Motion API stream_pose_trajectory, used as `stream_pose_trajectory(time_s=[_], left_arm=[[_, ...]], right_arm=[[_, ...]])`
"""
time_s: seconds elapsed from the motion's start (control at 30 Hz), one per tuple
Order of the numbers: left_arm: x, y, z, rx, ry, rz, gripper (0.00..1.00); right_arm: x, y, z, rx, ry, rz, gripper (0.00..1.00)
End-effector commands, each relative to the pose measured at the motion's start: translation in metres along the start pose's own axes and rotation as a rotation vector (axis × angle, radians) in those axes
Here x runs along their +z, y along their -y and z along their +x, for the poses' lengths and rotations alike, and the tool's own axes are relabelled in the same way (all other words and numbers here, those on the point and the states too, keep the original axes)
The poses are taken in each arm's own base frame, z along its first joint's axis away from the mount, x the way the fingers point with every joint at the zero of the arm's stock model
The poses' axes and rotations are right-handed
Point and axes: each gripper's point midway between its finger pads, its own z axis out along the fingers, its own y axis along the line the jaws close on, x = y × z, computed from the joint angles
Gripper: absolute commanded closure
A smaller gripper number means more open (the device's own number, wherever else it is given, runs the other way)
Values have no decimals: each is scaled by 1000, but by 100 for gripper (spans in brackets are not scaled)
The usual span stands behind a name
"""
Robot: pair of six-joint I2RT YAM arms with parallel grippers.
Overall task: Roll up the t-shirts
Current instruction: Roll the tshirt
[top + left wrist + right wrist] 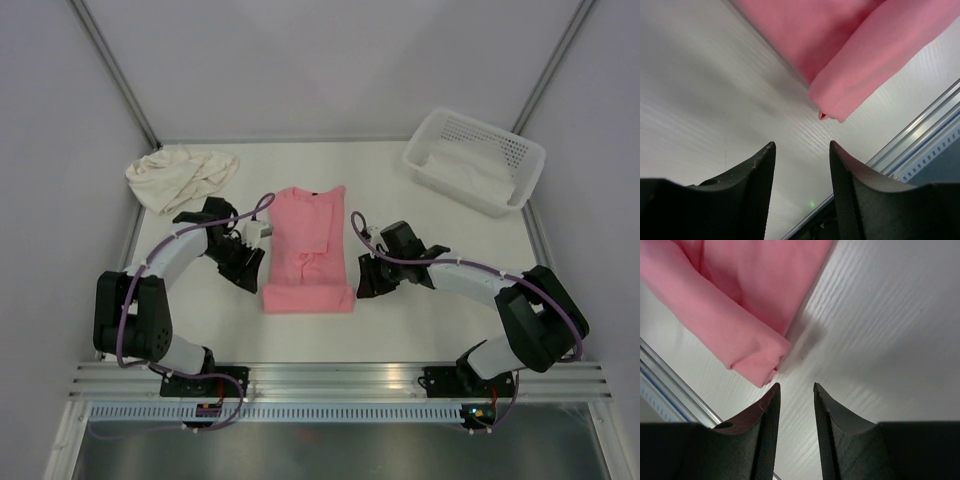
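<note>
The salmon-pink t-shirt (310,245) lies folded into a long strip in the middle of the table, with a rolled band (308,298) at its near end. The roll's left end shows in the left wrist view (850,80), its right end in the right wrist view (740,347). My left gripper (250,275) is open and empty just left of the roll, fingertips (769,150) apart over bare table. My right gripper (366,280) is open and empty just right of the roll. The cream t-shirt (182,175) lies crumpled at the far left.
A white perforated basket (475,158) holding pale cloth stands at the far right. The table's metal front rail (340,380) runs along the near edge. Grey walls close in both sides and the back.
</note>
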Motion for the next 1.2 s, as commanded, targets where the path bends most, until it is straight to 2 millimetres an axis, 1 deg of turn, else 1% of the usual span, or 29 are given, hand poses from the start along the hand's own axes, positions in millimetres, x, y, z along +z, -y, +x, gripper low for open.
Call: stream_pose_trajectory(time_s=[0.0,0.07,0.2,0.27,0.3,0.33,0.37,0.43,0.47,0.53,0.57,0.7,0.77,0.8,0.83,0.87,0.9,0.93,1.0,1.03,1.07,1.13,1.17], left_arm=[[6,-5,-1,-31,20,-50,47],[10,0,0,-13,13,-38,46],[27,7,2,46,-25,-31,46],[27,11,-10,64,2,-13,46],[26,16,-16,69,30,20,45],[26,18,-21,73,45,31,45],[27,17,-26,78,61,31,45],[31,12,-27,61,55,16,45],[36,10,-24,46,30,21,46],[39,9,-25,35,23,25,46],[42,9,-25,30,17,36,47],[48,20,-29,51,9,75,51],[48,23,-27,70,6,78,57],[47,23,-27,78,8,74,61],[49,22,-25,76,1,72,70],[49,20,-24,77,-5,59,78],[49,18,-22,76,-12,49,85],[50,16,-20,73,-21,39,97],[49,7,-17,71,-38,-6,98],[49,4,-16,70,-46,-23,98],[48,-2,-15,71,-57,-59,98],[48,-12,-14,72,-67,-108,98],[47,-21,-14,73,-77,-155,98]], right_arm=[[0,-14,-18,72,94,-54,60],[2,-14,-16,56,94,-55,60],[8,-17,-7,21,91,-91,57],[10,-21,-3,4,86,-112,57],[10,-22,-3,-2,88,-119,57],[11,-24,3,-9,81,-122,57],[12,-27,-2,-24,109,-132,56],[17,-24,5,-16,93,-123,56],[19,-24,6,-15,88,-128,56],[22,-29,11,-17,65,-161,56],[22,-32,10,-31,70,-180,56],[24,-35,11,-53,67,-195,57],[24,-37,10,-54,70,-206,60],[25,-37,10,-54,66,-211,68],[28,-37,11,-48,55,-212,74],[28,-37,13,-50,46,-220,86],[31,-37,14,-47,34,-221,91],[31,-36,16,-46,20,-218,95],[30,-37,18,-69,7,-225,100],[29,-36,19,-79,3,-225,100],[27,-33,24,-78,-16,-218,100],[24,-27,25,-99,-30,-206,100],[22,-24,30,-94,-61,-196,100]])
